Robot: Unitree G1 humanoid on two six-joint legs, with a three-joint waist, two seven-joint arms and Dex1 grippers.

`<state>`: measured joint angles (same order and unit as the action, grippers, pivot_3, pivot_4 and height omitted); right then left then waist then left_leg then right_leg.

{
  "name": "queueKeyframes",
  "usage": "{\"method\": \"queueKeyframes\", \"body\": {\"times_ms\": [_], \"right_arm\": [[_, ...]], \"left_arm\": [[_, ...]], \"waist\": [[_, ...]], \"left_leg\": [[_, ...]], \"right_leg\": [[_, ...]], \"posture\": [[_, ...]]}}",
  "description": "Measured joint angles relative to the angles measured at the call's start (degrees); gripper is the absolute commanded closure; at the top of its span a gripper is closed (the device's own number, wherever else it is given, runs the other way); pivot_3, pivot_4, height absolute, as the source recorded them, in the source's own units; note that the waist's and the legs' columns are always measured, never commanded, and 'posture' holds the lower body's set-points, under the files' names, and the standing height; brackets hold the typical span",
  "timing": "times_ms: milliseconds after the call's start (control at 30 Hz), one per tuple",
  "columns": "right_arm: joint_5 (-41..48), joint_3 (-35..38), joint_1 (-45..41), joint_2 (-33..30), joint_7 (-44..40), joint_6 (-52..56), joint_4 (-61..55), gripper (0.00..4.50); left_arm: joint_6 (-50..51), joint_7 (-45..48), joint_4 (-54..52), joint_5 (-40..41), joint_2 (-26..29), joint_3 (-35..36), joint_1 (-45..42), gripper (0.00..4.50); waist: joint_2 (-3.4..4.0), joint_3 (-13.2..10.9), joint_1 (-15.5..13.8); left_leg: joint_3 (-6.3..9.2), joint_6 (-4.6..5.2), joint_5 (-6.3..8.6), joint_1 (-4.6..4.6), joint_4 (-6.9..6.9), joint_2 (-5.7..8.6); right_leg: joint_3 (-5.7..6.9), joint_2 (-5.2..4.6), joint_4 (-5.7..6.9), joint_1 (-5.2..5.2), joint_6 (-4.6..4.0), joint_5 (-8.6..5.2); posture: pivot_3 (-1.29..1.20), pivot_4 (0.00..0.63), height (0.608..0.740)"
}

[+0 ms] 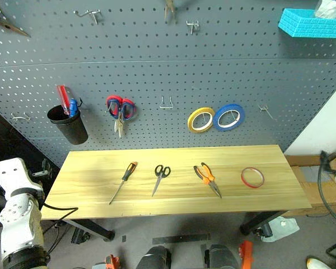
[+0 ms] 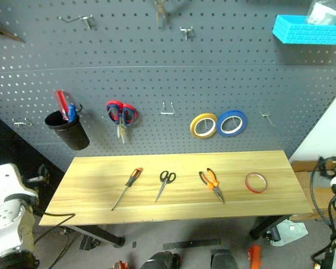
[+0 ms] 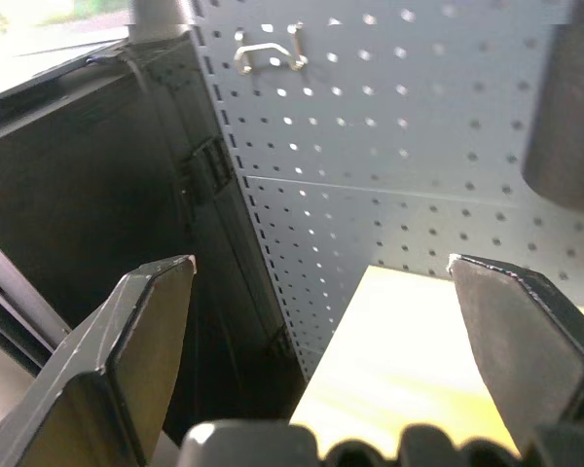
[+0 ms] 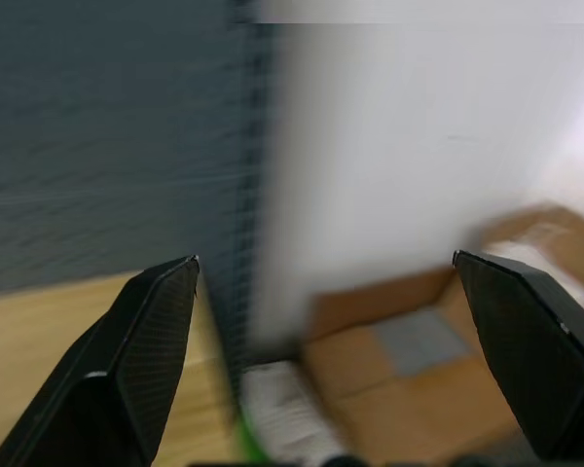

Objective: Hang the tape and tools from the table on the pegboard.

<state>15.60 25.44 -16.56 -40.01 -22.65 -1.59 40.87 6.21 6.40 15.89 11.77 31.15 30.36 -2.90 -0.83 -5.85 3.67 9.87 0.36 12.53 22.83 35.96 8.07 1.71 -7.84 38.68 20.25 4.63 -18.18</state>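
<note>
On the desk (image 1: 101, 193) below the pegboard (image 1: 157, 73), seen from the head, lie the screwdriver (image 1: 124, 181), black scissors (image 1: 160, 177), pliers (image 1: 207, 178) and red tape (image 1: 252, 177), all well apart; the tape looks light and thin, best pinched across its band, the stiff tools by their handles; left wrist view: left gripper (image 3: 321, 336) wide open, empty; right wrist view: right gripper (image 4: 326, 336) likewise.

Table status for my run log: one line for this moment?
table: screwdriver, scissors, pliers, red tape | pegboard: other items hung | left gripper open | right gripper open
</note>
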Motion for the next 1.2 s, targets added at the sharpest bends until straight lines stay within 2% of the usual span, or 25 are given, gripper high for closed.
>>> {"method": "queueKeyframes", "body": {"times_ms": [133, 300, 433, 600, 733, 933, 1200], "right_arm": [[1.6, -5.4, 4.9, 3.5, -4.4, 8.5, -15.7, 0.0], [2.1, -6.7, 8.7, 3.1, -5.8, 17.3, -29.2, 0.0], [2.9, -7.7, 10.6, 3.0, -7.2, 23.1, -36.6, 0.0], [4.1, -8.6, 12.2, 0.8, -7.6, 33.2, -44.9, 0.0], [6.1, -8.8, 12.5, -1.0, -7.2, 42.9, -51.7, 0.0], [6.0, -12.7, 11.9, -4.1, -8.2, 50.4, -55.6, 0.0], [3.2, -20.6, 1.8, -3.3, -7.9, 53.3, -49.6, 0.0]], "left_arm": [[0.7, 3.1, -5.5, -2.1, 0.0, -6.0, 1.2, 0.03], [2.1, 6.3, -11.5, -0.7, -0.8, -6.7, 3.1, 0.03], [4.5, 7.9, -16.7, 1.0, -2.8, -8.0, 4.1, 0.03], [7.0, 15.8, -24.1, 1.4, 0.3, -14.4, 5.0, 0.03], [10.8, 24.3, -29.3, 4.5, 2.7, -20.8, 1.2, 0.03], [15.3, 37.0, -30.1, 6.6, 6.1, -30.1, -8.0, 0.03], [14.9, 53.9, -24.1, 9.0, 7.9, -37.8, -18.6, 0.03]], "waist": [[0.14, -0.7, -0.5], [0.33, -2.5, -1.0], [-0.04, -4.2, -1.1], [-0.19, -6.6, -1.1], [-0.22, -8.7, -0.8], [-0.42, -11.4, 0.5], [-0.95, -14.0, 3.0]], "left_leg": [[-0.06, 0.02, 0.03, 0.01, 0.03, -0.07], [-0.48, 0.17, 0.14, 0.11, 0.01, -0.21], [-0.73, 0.21, 0.22, 0.2, 0.01, -0.34], [-1.07, 0.25, 0.3, 0.67, 0.07, -0.51], [-1.13, 0.25, 0.3, 1.0, 0.15, -0.6], [-1.48, 0.33, 0.35, 1.12, 0.16, -0.66], [-2.21, 0.34, 0.36, 1.29, 0.17, -0.79]], "right_leg": [[-0.16, -0.03, 0.01, 0.06, 0.0, 0.0], [-0.48, -0.04, 0.03, 0.31, 0.0, 0.0], [-0.64, 0.01, 0.02, 0.49, -0.02, 0.01], [-0.9, 0.11, 0.04, 1.08, -0.06, 0.06], [-0.9, 0.17, 0.14, 1.39, -0.11, 0.08], [-1.03, 0.16, 0.14, 1.56, -0.12, 0.09], [-1.1, 0.13, 0.29, 2.01, -0.06, 0.12]], "posture": [[-0.09, 0.159, 0.74], [-0.09, 0.212, 0.74], [-0.1, 0.257, 0.74], [-0.14, 0.329, 0.74], [-0.18, 0.363, 0.74], [-0.24, 0.404, 0.74], [-0.26, 0.429, 0.74]]}}
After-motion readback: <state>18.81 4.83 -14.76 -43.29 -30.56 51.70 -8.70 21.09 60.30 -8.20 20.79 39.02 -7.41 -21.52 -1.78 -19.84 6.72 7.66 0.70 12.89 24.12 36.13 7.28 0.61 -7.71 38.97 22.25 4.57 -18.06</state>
